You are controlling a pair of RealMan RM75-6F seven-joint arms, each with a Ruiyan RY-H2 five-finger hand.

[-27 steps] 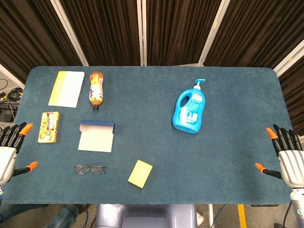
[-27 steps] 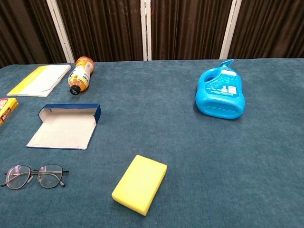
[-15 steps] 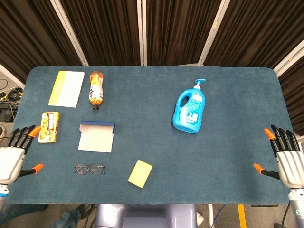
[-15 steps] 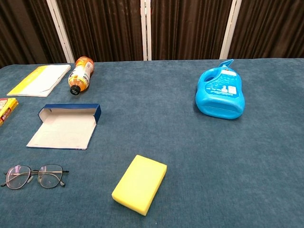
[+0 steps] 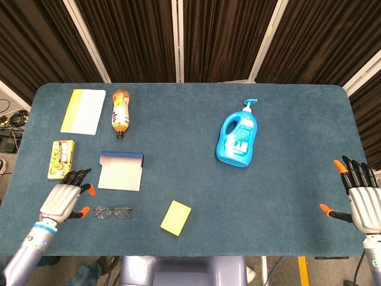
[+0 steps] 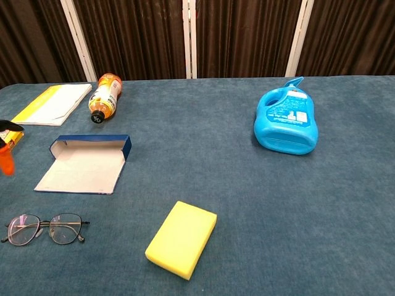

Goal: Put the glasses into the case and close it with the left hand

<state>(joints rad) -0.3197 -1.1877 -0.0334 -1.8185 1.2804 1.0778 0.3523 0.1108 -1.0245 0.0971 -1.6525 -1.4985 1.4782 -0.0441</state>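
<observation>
head view: you look steeply down on the whole table (image 5: 190, 107) | chest view: low, nearer, facing across it | shared: the tabletop

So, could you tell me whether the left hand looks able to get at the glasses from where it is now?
Probably yes. The left hand is open just to the left of the glasses, which lie flat on the table with nothing between them. The open case sits further back, out of the path.

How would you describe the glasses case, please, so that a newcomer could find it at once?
On the blue table, look at the left half, below the orange bottle. The case lies open there, just above the glasses. Unlike the yellow sponge nearby, it is a flat box, white inside, with a dark blue raised edge.
</observation>
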